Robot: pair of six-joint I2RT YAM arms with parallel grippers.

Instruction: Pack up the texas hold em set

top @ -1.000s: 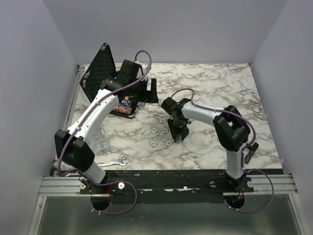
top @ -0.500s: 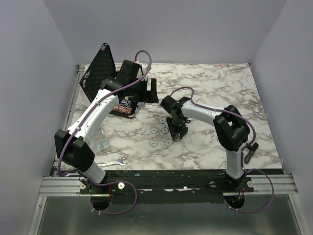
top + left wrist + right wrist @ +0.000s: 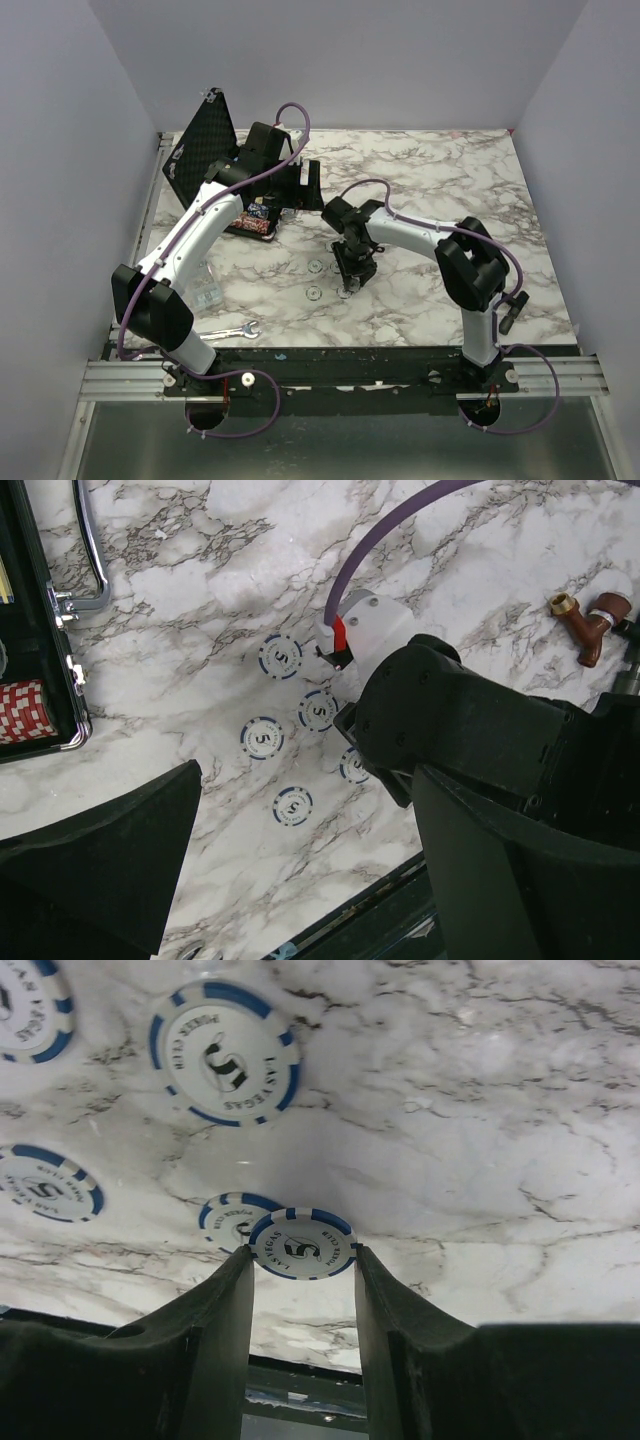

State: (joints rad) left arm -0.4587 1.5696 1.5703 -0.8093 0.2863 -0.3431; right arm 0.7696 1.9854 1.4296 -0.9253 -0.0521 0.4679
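The black case point(image 3: 203, 150) stands open at the back left, with red chips point(image 3: 24, 710) in its base and its metal handle point(image 3: 90, 550) in the left wrist view. Several white-and-blue chips point(image 3: 314, 293) lie loose on the marble mid-table and also show in the left wrist view point(image 3: 262, 738). My right gripper point(image 3: 350, 270) is down among them, shut on the edges of one white-and-blue chip point(image 3: 303, 1243), which overlaps another chip point(image 3: 225, 1219) behind it. My left gripper point(image 3: 303, 186) hovers open and empty beside the case. The card box and red triangle are hidden.
A silver wrench point(image 3: 228, 333) lies near the front left edge, with a small clear plastic piece point(image 3: 207, 292) behind it. A brown tap-shaped piece point(image 3: 590, 620) lies on the marble beyond the right arm. The table's front rail is close below the chips.
My right gripper has shifted a little to the left over the loose chips. The left arm has not moved.
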